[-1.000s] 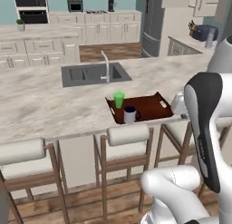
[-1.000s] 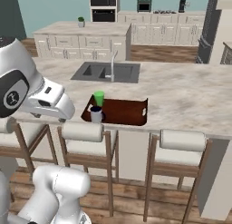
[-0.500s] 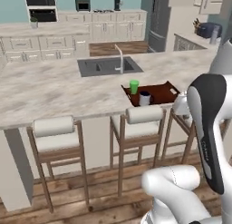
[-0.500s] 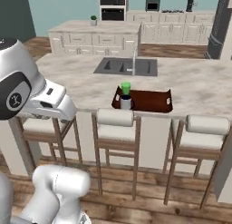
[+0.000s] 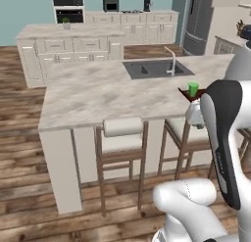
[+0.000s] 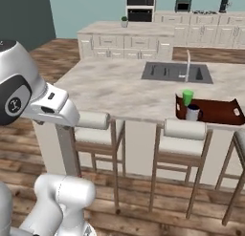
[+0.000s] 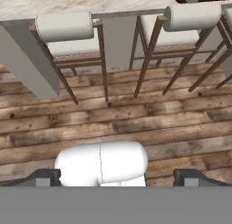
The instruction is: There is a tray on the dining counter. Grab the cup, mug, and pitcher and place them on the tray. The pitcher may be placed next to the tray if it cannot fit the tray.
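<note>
On the dining counter (image 6: pixel 115 89) the dark reddish-brown tray (image 6: pixel 215 111) lies near the front edge, right of the sink. The green cup (image 6: pixel 187 97) stands at the tray's left end with the white mug (image 6: pixel 193 113) just in front of it. From the left base view the cup (image 5: pixel 193 88) and a corner of the tray (image 5: pixel 185 93) peek past my arm. My gripper (image 7: pixel 118 177) hangs off the counter, pointing down at the stools and floor, fingertips (image 7: pixel 43 177) wide apart and holding nothing. The pitcher is out of view.
Bar stools (image 6: pixel 184 134) line the counter's front, one (image 5: pixel 122 133) close to my arm. A sunken sink (image 6: pixel 174 71) with a faucet (image 6: pixel 187 65) lies behind the tray. White cabinets (image 5: pixel 73 50) stand at the back. Wooden floor (image 7: pixel 136 119) lies below the hand.
The whole picture has shifted: the base has driven back and to the left, so counter and tray now sit farther right. Cup and mug stay on the tray. The gripper stays open.
</note>
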